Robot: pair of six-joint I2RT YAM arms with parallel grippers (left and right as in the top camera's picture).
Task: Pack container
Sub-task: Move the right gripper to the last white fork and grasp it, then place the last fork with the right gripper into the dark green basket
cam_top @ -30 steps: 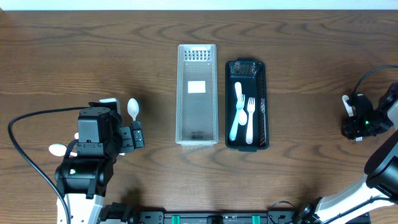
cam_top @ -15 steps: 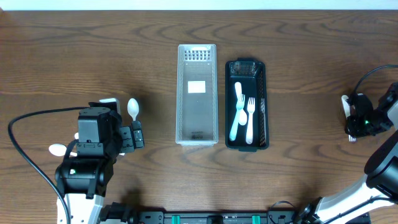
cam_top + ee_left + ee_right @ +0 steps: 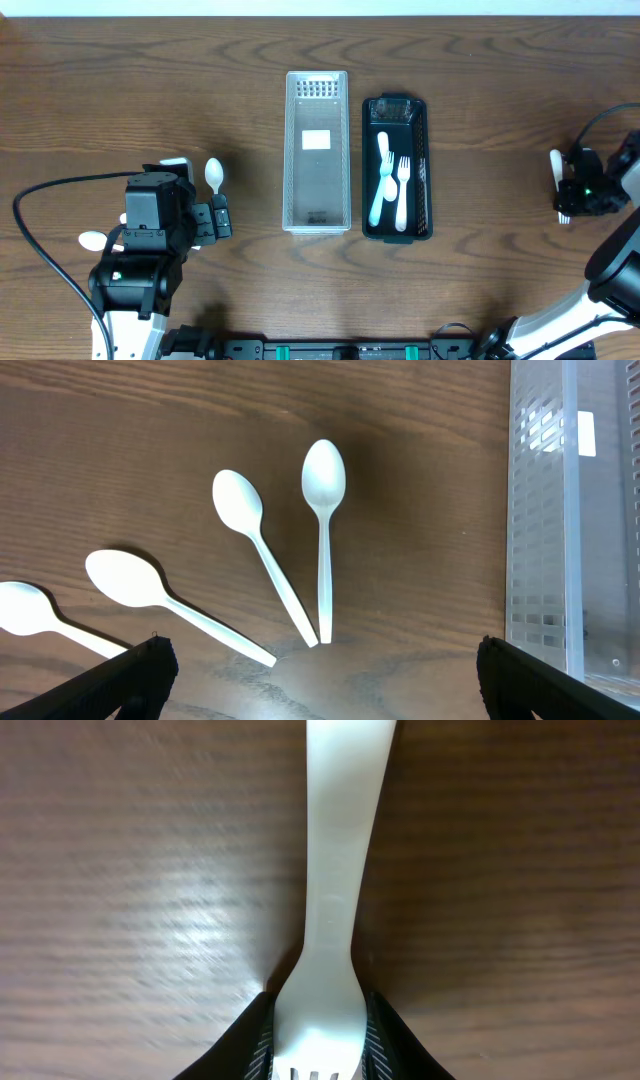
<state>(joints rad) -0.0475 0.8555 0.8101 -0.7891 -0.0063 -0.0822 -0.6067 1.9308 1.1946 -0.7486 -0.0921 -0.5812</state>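
Note:
My right gripper [image 3: 572,190] at the far right of the table is shut on a white plastic fork [image 3: 335,900]; its handle sticks out past the fingertips [image 3: 385,1030]. In the overhead view the fork [image 3: 556,163] shows beside the gripper. My left gripper [image 3: 220,217] is open and empty at the lower left, above several white spoons [image 3: 322,510]. One spoon [image 3: 213,174] shows just beyond it. The clear container [image 3: 317,150] stands mid-table. The black container [image 3: 423,150] to its right holds a fork [image 3: 403,190] and other white cutlery.
Another spoon bowl [image 3: 91,240] lies left of my left arm. The clear container's wall [image 3: 540,510] fills the right edge of the left wrist view. A black cable [image 3: 40,240] loops by the left arm.
My right gripper has shifted slightly up the table with the fork in it. The left arm has not moved.

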